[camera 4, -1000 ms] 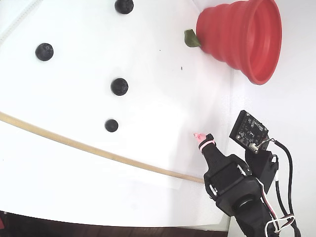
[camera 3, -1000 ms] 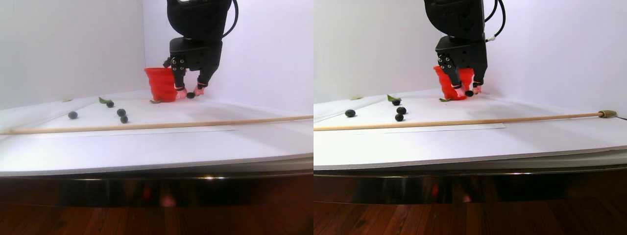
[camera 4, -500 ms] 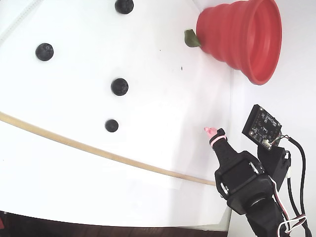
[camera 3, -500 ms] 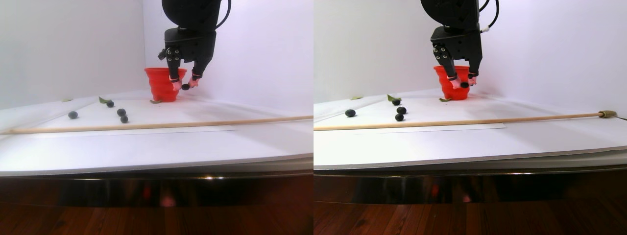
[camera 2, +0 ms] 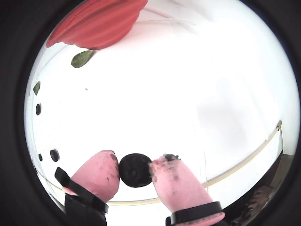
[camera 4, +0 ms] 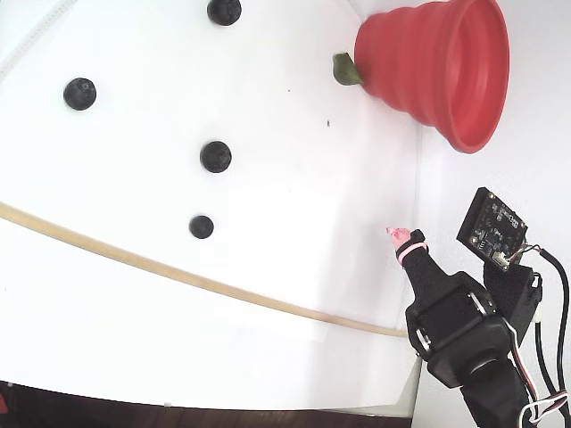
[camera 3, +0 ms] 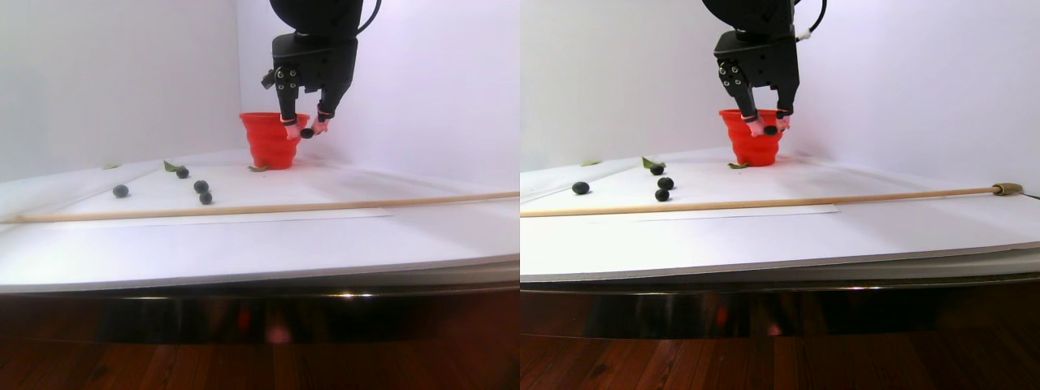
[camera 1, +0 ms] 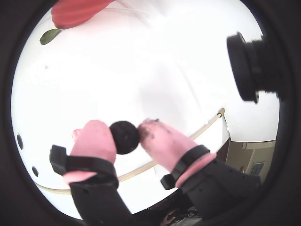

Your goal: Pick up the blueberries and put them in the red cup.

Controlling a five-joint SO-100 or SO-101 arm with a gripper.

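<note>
In plain view between the fingertips [camera 4: 393, 232], held blueberry [camera 1: 124, 137].

Red ribbed cup [camera 4: 428, 62] upright at the bench's far corner, wide rim up, one dark berry [camera 1: 124, 137] pinched in the claw [camera 1: 126, 136] above the bench, four berries [camera 4: 215, 156] scattered well apart from the cup

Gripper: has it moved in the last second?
Yes. In the stereo pair view the gripper, shut on a blueberry, has risen from table level beside the red cup to about the height of the cup's rim.
</note>
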